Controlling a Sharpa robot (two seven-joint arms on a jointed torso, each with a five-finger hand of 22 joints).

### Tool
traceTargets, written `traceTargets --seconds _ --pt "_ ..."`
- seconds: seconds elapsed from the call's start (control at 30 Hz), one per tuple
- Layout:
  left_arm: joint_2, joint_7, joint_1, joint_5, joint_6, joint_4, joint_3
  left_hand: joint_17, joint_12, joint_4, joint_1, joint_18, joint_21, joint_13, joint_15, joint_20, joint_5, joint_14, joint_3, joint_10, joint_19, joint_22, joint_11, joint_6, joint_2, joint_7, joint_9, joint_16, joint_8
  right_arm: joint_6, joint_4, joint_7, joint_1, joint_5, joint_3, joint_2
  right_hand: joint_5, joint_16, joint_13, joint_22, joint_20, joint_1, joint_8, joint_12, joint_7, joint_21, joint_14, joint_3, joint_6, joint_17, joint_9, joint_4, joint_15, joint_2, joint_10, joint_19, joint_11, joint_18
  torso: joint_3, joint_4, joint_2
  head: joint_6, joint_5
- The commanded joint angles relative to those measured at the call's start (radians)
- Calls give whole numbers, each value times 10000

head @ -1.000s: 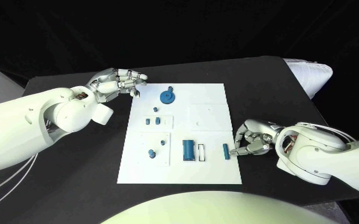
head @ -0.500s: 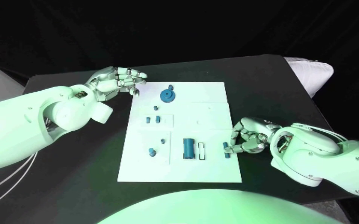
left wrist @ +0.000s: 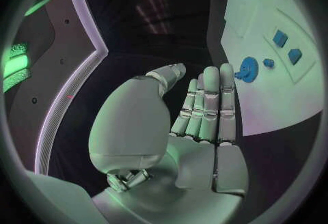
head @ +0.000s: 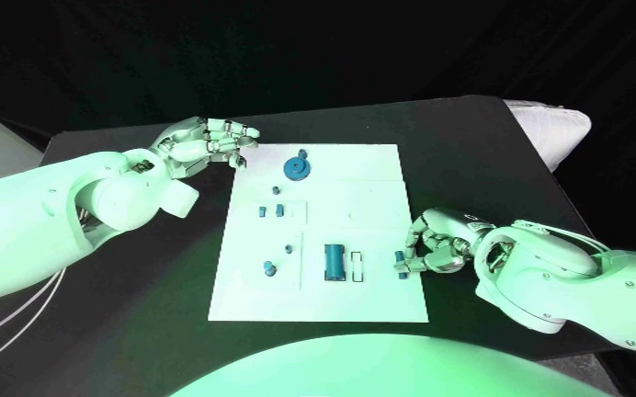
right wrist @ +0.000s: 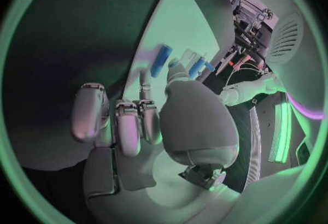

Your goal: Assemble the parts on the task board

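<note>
Step in hand, as I judge it: pick-up of the small blue peg (head: 402,265) at the right edge of the task board (head: 371,197), lower centre-right of the head view.

Right hand (head: 438,243) sits at the board's right edge, fingers curled in over the peg, fingertips at or touching it. Whether the peg is actually pinched or only touched, I cannot tell.

Left hand (head: 201,146) is at the upper left, just off the board's top-left corner. Fingers straight and side by side in the left wrist view, holding nothing.

Other parts on the board: blue round disc (head: 299,171) near the top, a larger blue block (head: 335,262) lower middle, just left of the peg, and several small blue pieces (head: 272,210) at mid-left.

Next move calls for a firm pinch on the peg, a clean lift, then alignment over its socket. Which socket is not clear from here.
</note>
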Motion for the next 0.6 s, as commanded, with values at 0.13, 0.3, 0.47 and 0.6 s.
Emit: traceTargets --seconds 0.13,0.3,0.47,0.6 --pt "-6 43 -3 -16 122 15 2 12 61 53 29 60 -60 15 -5 54 -15 -58 -9 -67 -1 -9 -23 -78 68 266 -11 55 36 393 -59 -265 -179 -361 -25 151 -111 56 2276 899 -18 62 40 25 -9 -15 998 -102 67 2444 -8 3 -87 16 715 63 -74 -58 5 10 -3 -28 5" --pt "-19 37 -3 -16 132 20 2 12 61 53 29 60 -60 15 -5 54 -15 -58 -9 -67 -1 -9 -23 -78 68 266 -11 55 36 570 -120 -322 -279 -646 -33 272 -559 53 2275 919 -37 424 99 19 -10 -37 996 -180 10 2440 33 -26 -96 151 711 62 -80 -59 3 -1 -2 -28 17" --pt "-23 32 -3 -16 142 24 2 12 61 53 29 60 -60 15 -5 54 -15 -58 -9 -67 -1 -9 -23 -78 68 266 -11 55 36 708 -166 -391 -318 -876 -42 384 -971 56 2285 952 -42 793 140 32 -7 -22 997 -241 -34 2447 61 -69 -97 337 719 71 -77 -65 3 4 1 -28 3" --pt "-30 29 -3 -16 147 29 2 12 61 53 29 60 -60 15 -5 54 -15 -58 -9 -67 -1 -9 -23 -78 68 266 -11 55 36 923 -235 -599 -356 -1273 -56 532 -1247 52 2272 958 -42 1093 157 6 0 -55 995 -293 -72 2439 75 -131 -95 487 704 67 -74 -62 9 -1 -1 -28 17"
